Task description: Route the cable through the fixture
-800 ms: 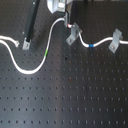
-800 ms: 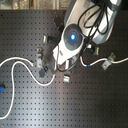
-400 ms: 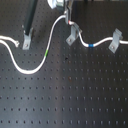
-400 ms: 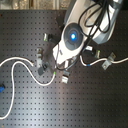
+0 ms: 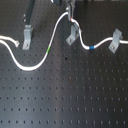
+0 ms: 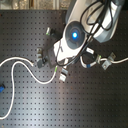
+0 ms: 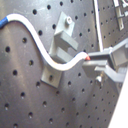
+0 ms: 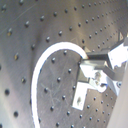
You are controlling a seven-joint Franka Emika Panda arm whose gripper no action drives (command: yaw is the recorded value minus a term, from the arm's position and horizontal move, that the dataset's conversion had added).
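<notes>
In the first exterior view, the whole run of the cable (image 5: 37, 64) is being shown on the black perforated board (image 5: 65, 100): a frayed end by the left fixture (image 5: 26, 36), a loop with a green band (image 5: 48, 50), a rise to the gripper (image 5: 73, 20), then a dip past the middle fixture (image 5: 73, 36) and a blue band (image 5: 92, 48) to the right fixture (image 5: 115, 40).

In the second exterior view, the gripper is being hidden by the arm (image 6: 75, 36), whose blue light is seen only here; the cable (image 6: 25, 67) is being seen curving across the board towards that view's left.

In the first wrist view, the white cable (image 7: 47, 47) is being held outside the grey fixture (image 7: 62, 42), and its reddish-marked stretch is being clamped between the gripper's (image 7: 94, 61) fingers.

In the second wrist view, the cable (image 8: 42, 70) is being shown arching up to the gripper (image 8: 92, 67), closed on it.
</notes>
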